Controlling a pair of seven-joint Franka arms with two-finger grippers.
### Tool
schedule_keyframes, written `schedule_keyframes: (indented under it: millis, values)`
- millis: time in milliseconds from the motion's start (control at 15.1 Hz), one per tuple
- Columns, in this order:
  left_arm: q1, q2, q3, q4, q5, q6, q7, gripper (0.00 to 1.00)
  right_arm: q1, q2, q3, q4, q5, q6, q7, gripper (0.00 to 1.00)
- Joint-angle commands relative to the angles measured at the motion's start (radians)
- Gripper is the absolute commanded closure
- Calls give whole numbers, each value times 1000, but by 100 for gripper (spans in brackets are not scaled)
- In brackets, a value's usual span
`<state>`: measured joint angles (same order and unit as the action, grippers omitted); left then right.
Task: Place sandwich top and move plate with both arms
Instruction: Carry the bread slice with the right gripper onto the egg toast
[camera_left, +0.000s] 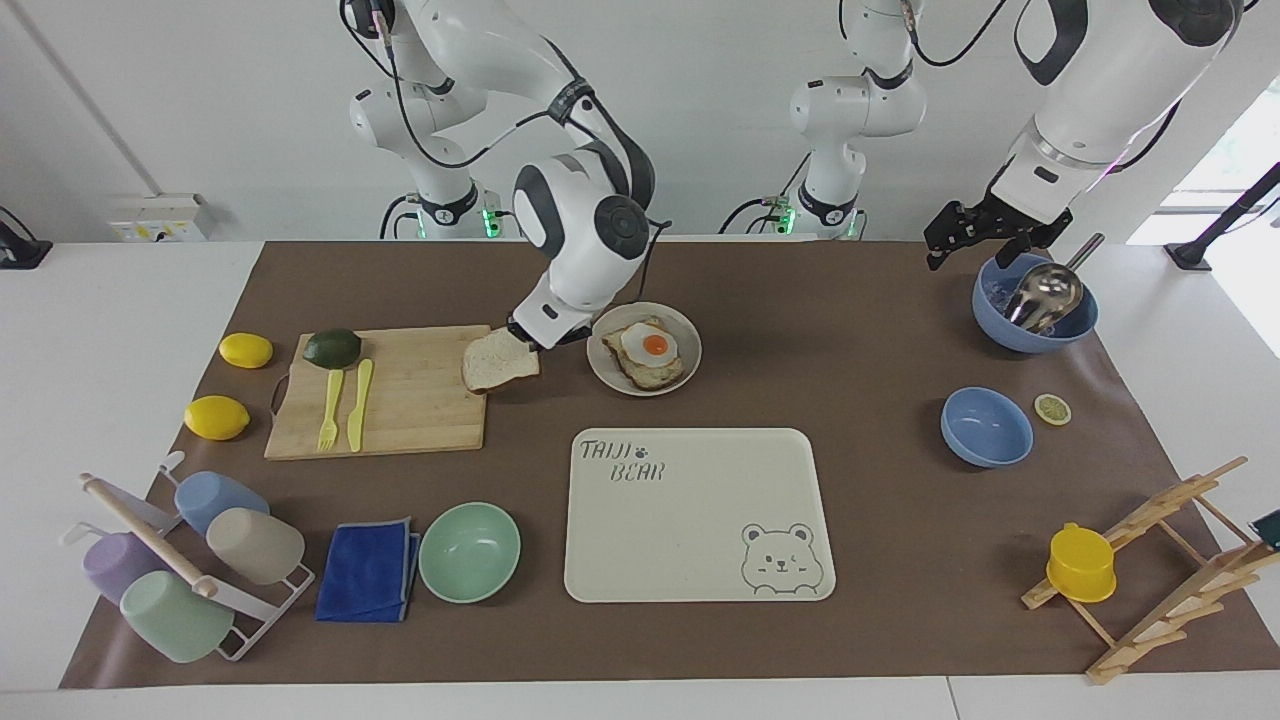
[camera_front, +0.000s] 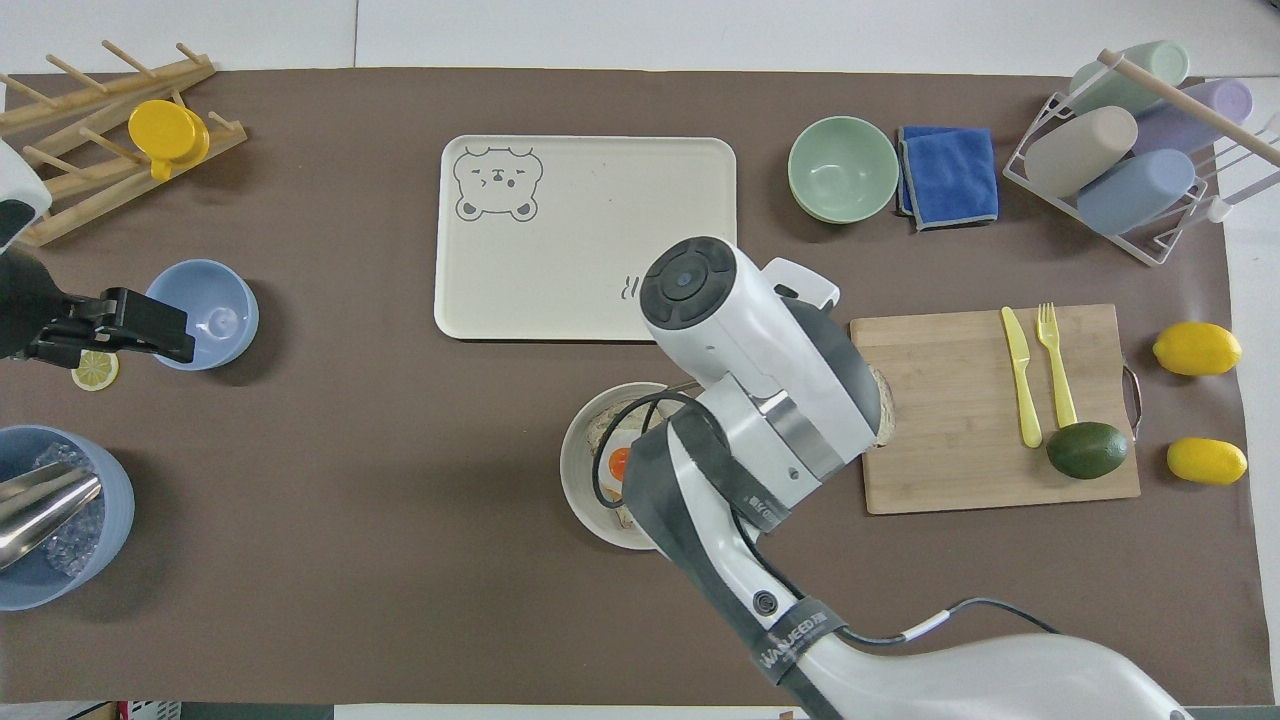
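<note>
Over the wooden cutting board's (camera_left: 385, 395) plate-side edge, the right tool (camera_left: 527, 337) grasps a pale brown-crusted bread slice (camera_left: 498, 362), lifted for the egg toast (camera_left: 652, 355) on the round beige plate (camera_left: 690, 370); the left tool (camera_left: 962, 235) waits released near the worktop's side edge.

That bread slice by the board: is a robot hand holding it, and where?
Yes. The right gripper is shut on the bread slice, pinching the edge toward the plate. The left gripper holds nothing.
</note>
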<state>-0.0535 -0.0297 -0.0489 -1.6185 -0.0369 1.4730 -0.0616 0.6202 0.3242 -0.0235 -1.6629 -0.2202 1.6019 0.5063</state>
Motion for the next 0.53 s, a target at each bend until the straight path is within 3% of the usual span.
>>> schedule_keyframes:
  millis: [0,133,464]
  values:
    - [6,-12,-2,-3,19,3,8,0,70,61,0,100,30,-16,101,100]
    - [6,-12,-2,-3,19,4,8,0,108,65,2,94,122,73,184,100]
    - [6,-12,-2,-3,19,4,8,0,208,117,2,84,139,173,317,100]
